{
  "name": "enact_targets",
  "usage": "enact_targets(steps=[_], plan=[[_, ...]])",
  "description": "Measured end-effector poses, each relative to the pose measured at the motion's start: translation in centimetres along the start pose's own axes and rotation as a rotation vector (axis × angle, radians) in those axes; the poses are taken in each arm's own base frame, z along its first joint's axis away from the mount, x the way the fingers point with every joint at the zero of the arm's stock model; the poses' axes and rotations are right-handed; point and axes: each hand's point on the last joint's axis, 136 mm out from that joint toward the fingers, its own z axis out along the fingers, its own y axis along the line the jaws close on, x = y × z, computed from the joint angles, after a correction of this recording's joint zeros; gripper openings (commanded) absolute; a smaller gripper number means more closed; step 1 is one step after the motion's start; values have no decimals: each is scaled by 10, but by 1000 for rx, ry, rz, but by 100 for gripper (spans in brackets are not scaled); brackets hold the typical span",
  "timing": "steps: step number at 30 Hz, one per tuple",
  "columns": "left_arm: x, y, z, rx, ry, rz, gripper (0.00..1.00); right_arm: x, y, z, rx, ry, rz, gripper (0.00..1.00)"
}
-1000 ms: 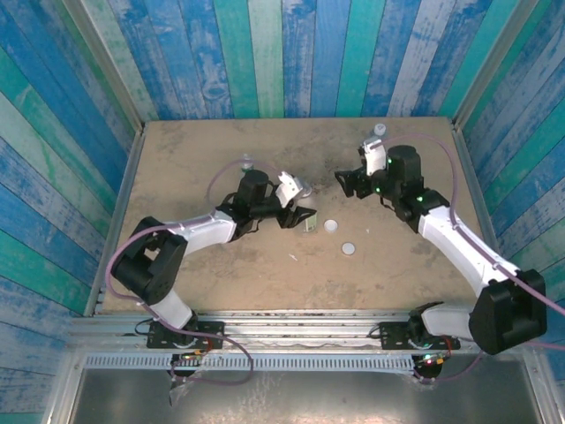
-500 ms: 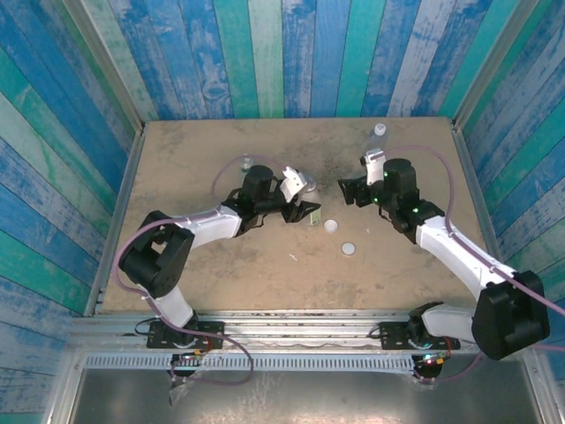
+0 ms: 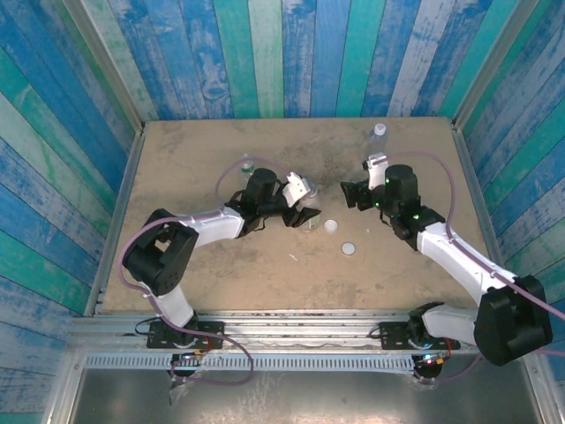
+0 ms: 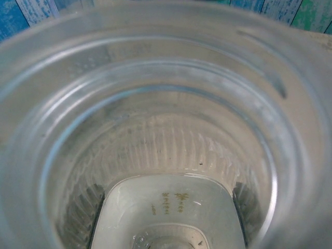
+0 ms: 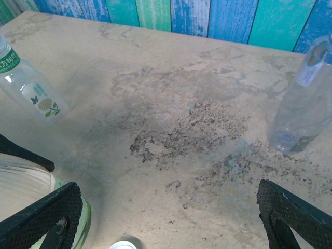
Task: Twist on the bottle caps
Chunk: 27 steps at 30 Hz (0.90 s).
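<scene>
Clear plastic bottle point(image 4: 166, 155) sits within the left pincer point(image 3: 303, 212), probably for steadying; its grip cannot be determined. Right pincer point(image 5: 166, 215), spread and empty, hovers near two loose caps point(image 3: 330, 226).

Plank walls point(image 3: 282, 53) striped blue, teal and white; table point(image 3: 194, 159) tan, mottled dark; caps point(image 3: 331, 226) white; bottle point(image 5: 31, 91) green-labelled.

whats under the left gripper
A clear bottle with a greenish label, partly covered by the left gripper. Its top is open, with no cap on.
</scene>
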Motion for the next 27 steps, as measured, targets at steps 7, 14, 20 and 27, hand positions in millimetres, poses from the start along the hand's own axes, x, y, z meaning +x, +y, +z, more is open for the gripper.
enact_targets(steps=[7,14,20,27], plan=[[12,-3,2,9,6,-4,91,-1,0,-4,4,-12,4,90],[20,-7,1,9,0,-2,97,-1,0,-7,2,-14,7,90],[24,-8,-1,1,-23,6,97,5,0,-7,2,10,7,90],[27,-7,-5,-35,-53,9,94,13,3,-1,-20,38,21,90]])
